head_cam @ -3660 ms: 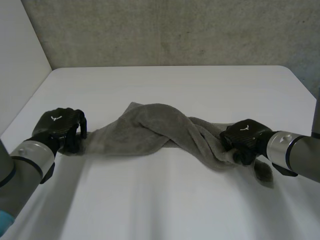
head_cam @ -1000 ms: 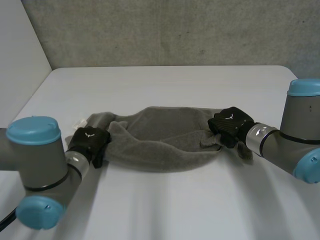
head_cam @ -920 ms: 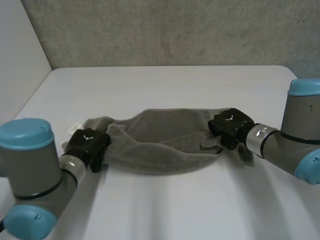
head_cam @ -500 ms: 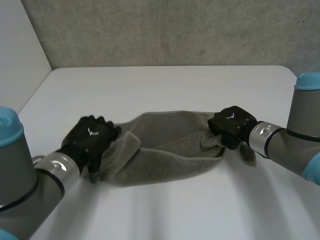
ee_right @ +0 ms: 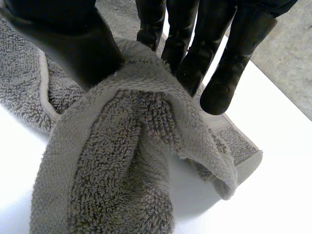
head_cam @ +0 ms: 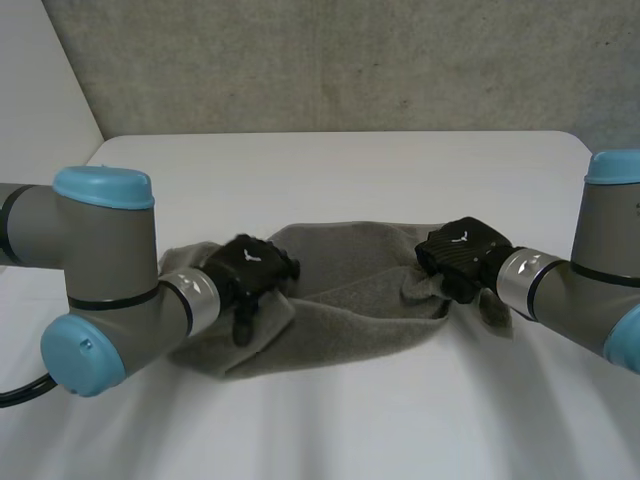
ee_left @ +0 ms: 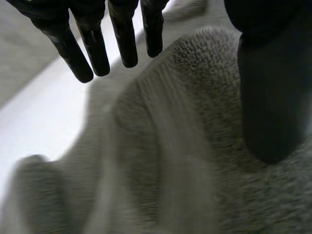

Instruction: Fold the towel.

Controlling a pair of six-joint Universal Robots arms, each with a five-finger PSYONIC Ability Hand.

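towel [head_cam: 350,300] bunched mid table [head_cam: 400,170], long axis side to side | left hand [head_cam: 250,270] over its left end, fingers straight (thumb resting on cloth) | right hand [head_cam: 460,250] pinching right end

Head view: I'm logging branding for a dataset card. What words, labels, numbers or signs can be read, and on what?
No readable words or numbers.
Left hand: small white emblem on its back, no letters.
Right hand: same white emblem, no letters.
Towel: plain grey, no print.
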